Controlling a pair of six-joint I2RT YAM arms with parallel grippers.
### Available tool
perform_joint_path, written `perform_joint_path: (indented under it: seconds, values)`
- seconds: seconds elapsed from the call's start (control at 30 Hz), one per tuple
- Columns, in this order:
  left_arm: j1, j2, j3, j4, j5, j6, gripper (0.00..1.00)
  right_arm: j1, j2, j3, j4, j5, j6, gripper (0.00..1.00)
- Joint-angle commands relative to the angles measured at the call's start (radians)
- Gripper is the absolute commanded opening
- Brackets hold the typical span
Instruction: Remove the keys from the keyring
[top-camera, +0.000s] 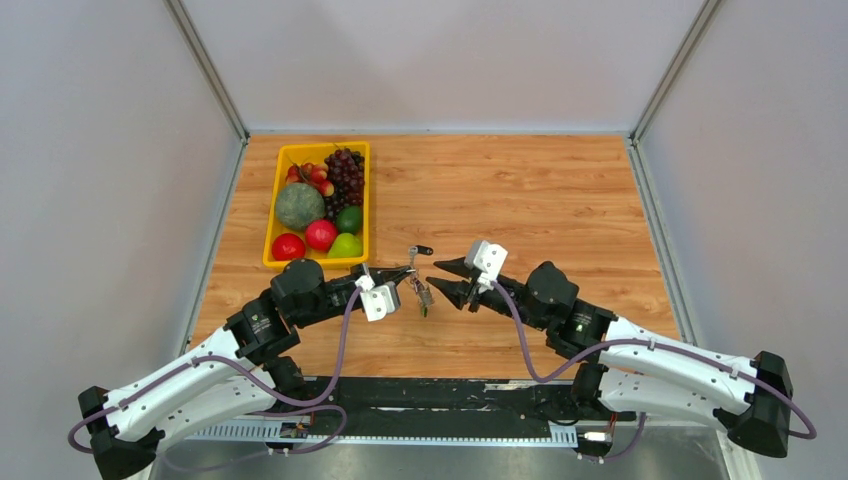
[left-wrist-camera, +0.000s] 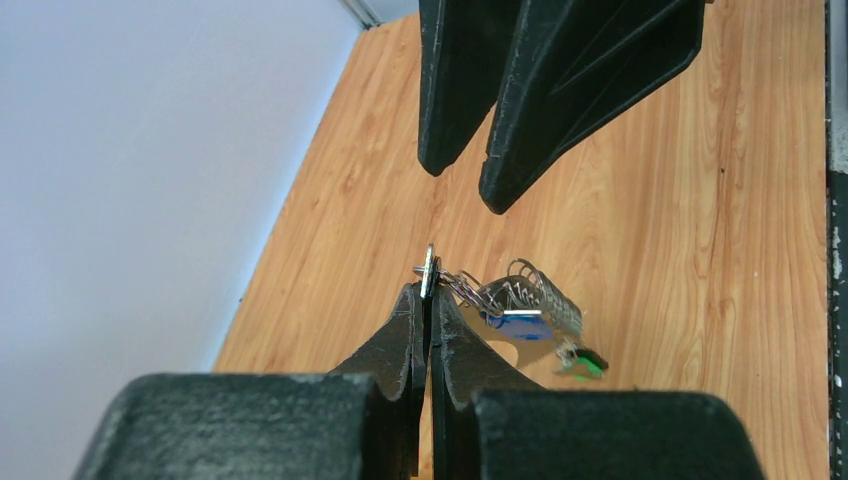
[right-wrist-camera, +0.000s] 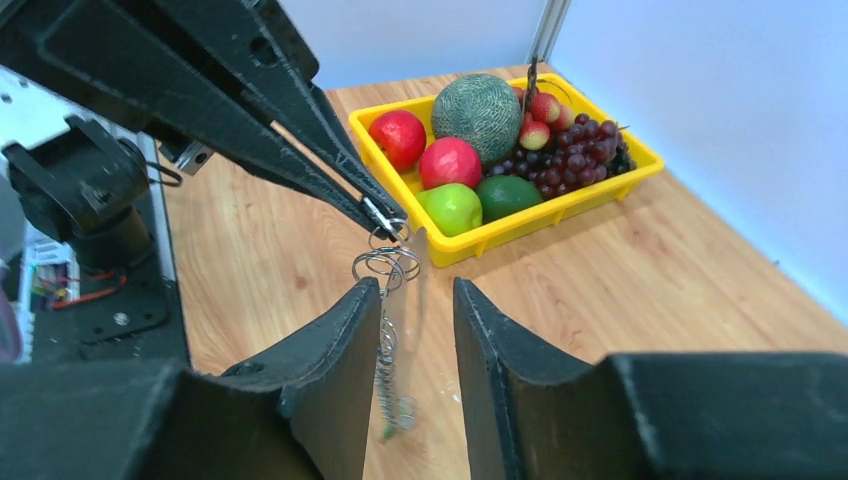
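Keyring: a thin grey wire coil hanging in the air above the table, not lying on it.
Keys: tiny silver keys bunched on the coil. One has a blue head, and one lower down has a green head.
Black-headed key: seen from above, just beyond the hanging bunch. I cannot tell whether it lies on the table or is attached.
Left gripper: clenched tight on the top loop of the keyring, so the coil and keys dangle from its fingertips.
Right gripper: jaws parted, grasping nothing. It faces the left gripper tip to tip. In its own wrist view the coil hangs just in front of the gap, close beside one finger. I cannot tell if they touch.
Table: light wood, beneath both arms.
Tray: yellow, at the far left of the table, well apart from the keyring, holding a melon, apples and grapes.
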Motion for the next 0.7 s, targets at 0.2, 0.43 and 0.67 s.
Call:
perform_joint_path:
  seconds: [0.2, 0.43, 0.67]
  values:
    - [-0.005, -0.015, 0.015, 0.046, 0.034, 0.008, 0.00, 0.075, 0.058, -0.003, 0.098, 0.115, -0.324, 0.35]
    - [-0.004, -0.015, 0.013, 0.046, 0.040, 0.008, 0.00, 0.086, 0.097, 0.004, 0.131, 0.102, -0.347, 0.34]
    - [-0.004, -0.016, 0.014, 0.046, 0.044, 0.009, 0.00, 0.107, 0.124, -0.006, 0.187, 0.108, -0.337, 0.31]
